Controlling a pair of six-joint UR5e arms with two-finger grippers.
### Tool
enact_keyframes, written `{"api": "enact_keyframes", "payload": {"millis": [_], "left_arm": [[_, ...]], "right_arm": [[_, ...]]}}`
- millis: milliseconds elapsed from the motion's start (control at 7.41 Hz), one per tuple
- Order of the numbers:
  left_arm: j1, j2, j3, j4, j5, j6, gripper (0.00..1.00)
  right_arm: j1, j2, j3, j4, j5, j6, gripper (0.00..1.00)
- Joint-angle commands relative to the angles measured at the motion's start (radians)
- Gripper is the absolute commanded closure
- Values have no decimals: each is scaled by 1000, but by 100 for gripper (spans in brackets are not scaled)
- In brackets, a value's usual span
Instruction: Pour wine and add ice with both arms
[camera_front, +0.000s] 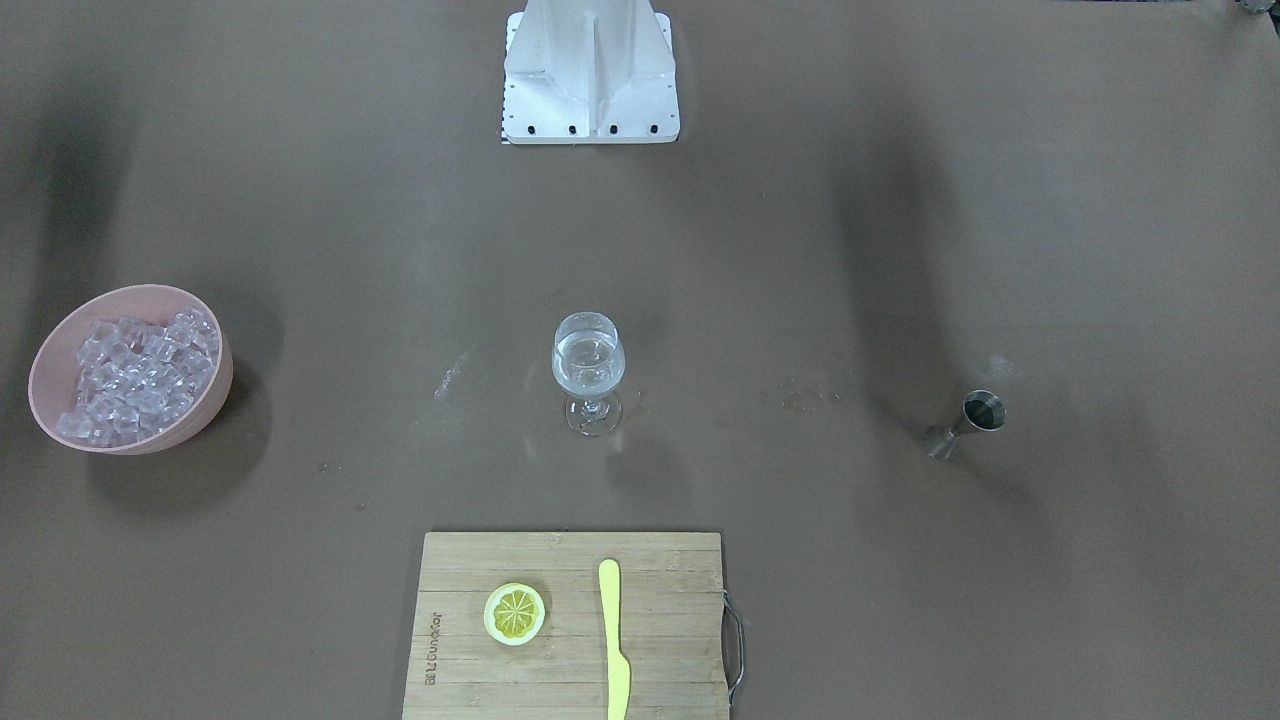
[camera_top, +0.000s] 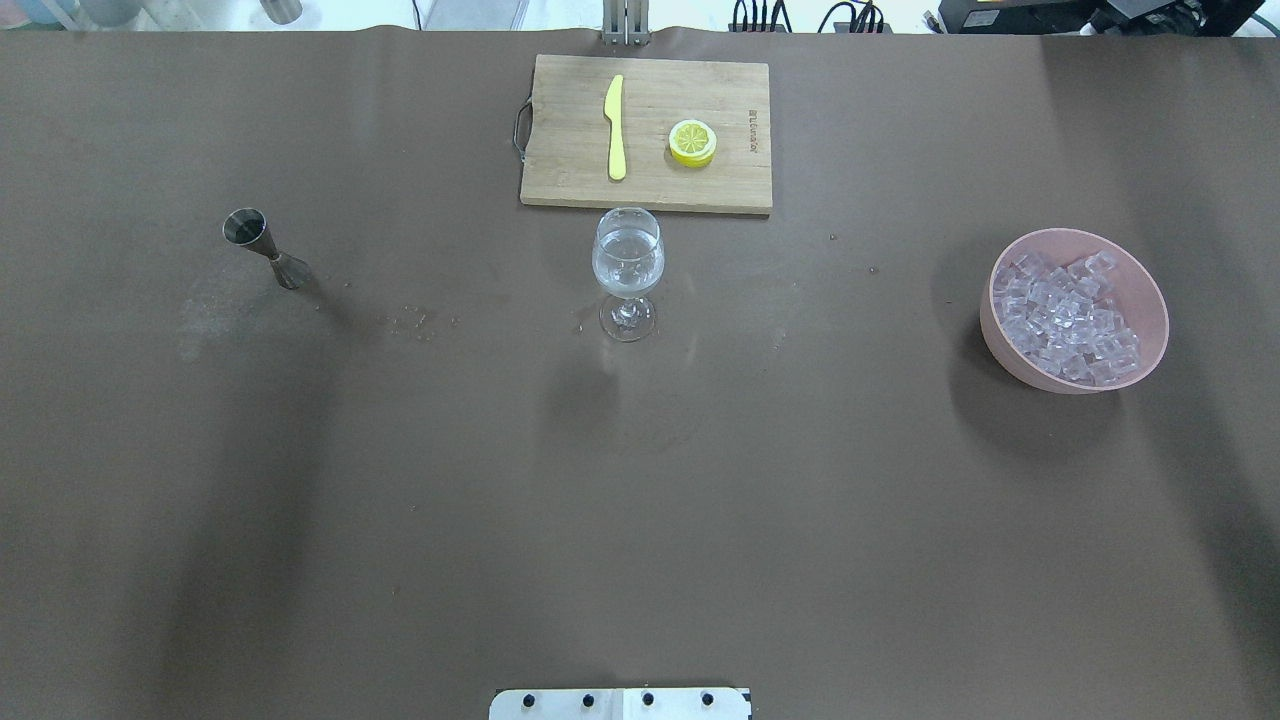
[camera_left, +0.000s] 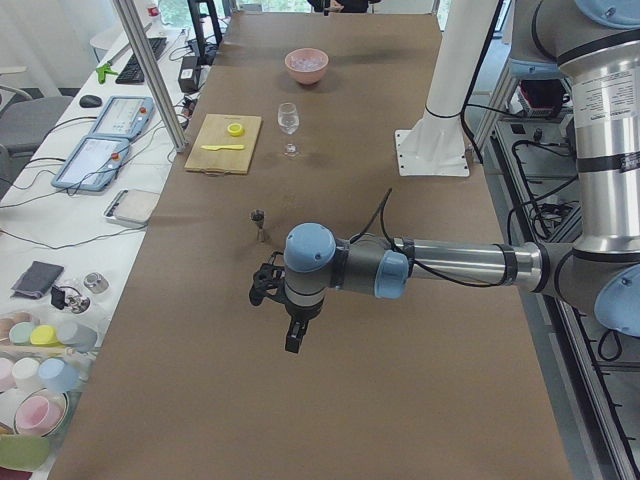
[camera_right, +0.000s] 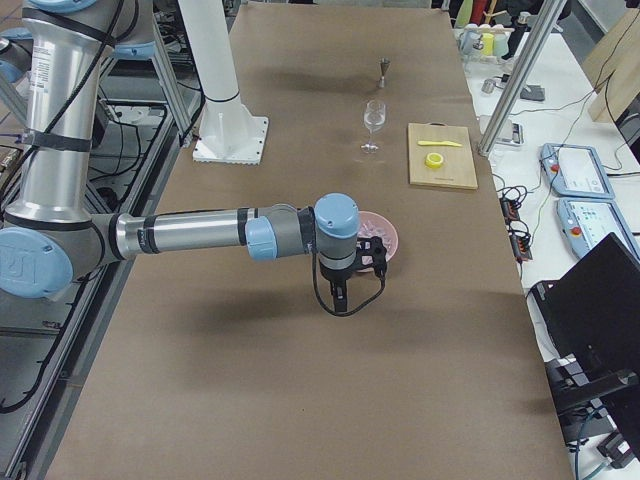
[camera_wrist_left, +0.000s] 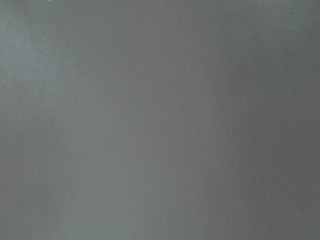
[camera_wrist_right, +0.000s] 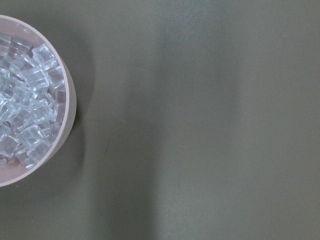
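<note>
A wine glass stands upright in the middle of the brown tabletop, its bowl holding a little clear wine. Just beyond the glass lies a wooden cutting board carrying a yellow knife and a lemon slice, set apart from each other. Well to the glass's left stands a metal jigger, and well to its right a pink bowl heaped with ice.

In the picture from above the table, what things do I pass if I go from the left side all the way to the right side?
Metal jigger → wine glass → lemon slice → pink bowl full of ice.
</note>
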Motion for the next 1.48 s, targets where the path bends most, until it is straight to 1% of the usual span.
{"api": "enact_keyframes", "payload": {"millis": [0,270,405,674,944,1349], "left_arm": [[0,0,0,0,0,0,1],[0,1,-2,0,0,0,1],[0,2,-2,0,0,0,1],[0,1,0,0,0,0,1],[0,3,8,-3,0,0,1],[0,3,-8,-3,-6,-2,1]], "right_arm": [[1,0,2,2,-1,-1,0],[1,2,2,2,-1,-1,0],[1,34,17,17,-3,-1,0],[1,46,17,64,-4,-1,0],[20,60,26,66,-6,-2,0],[21,43,18,63,0,-2,0]]}}
